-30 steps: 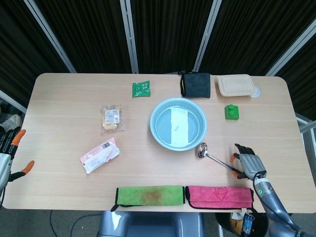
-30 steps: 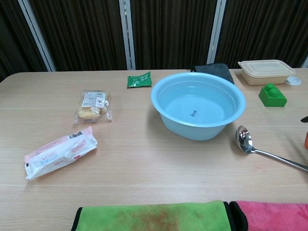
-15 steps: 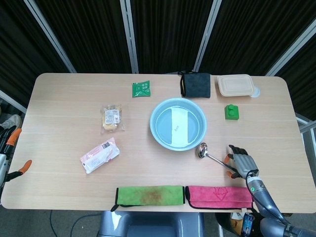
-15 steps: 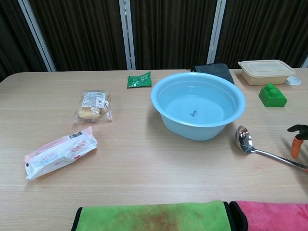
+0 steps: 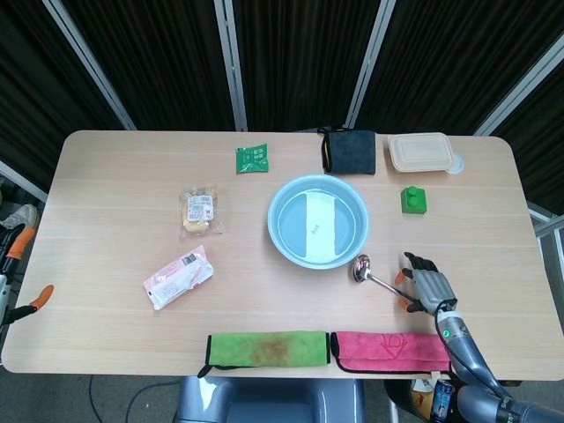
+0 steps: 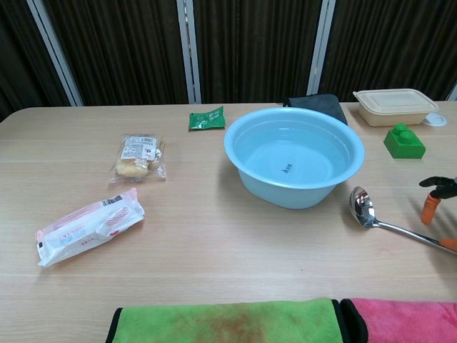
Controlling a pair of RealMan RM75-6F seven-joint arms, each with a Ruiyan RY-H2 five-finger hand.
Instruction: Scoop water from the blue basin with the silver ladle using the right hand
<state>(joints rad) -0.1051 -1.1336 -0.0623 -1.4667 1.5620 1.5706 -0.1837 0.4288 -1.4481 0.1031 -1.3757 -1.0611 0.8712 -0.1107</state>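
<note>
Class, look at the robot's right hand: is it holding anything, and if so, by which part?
Nothing is held yet. The right hand is open over the handle end of the ladle, which lies flat on the table beside the basin.

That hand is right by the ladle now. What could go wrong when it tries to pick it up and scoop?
1. The ladle lies flat with a thin handle, so the right hand, open over the handle's end, might slip or push it away.
2. The ladle's bowl sits right beside the blue basin; a clumsy lift could knock the basin and slosh water.
3. Held at the far end, the ladle might tip and spill onto the pink cloth.
</note>
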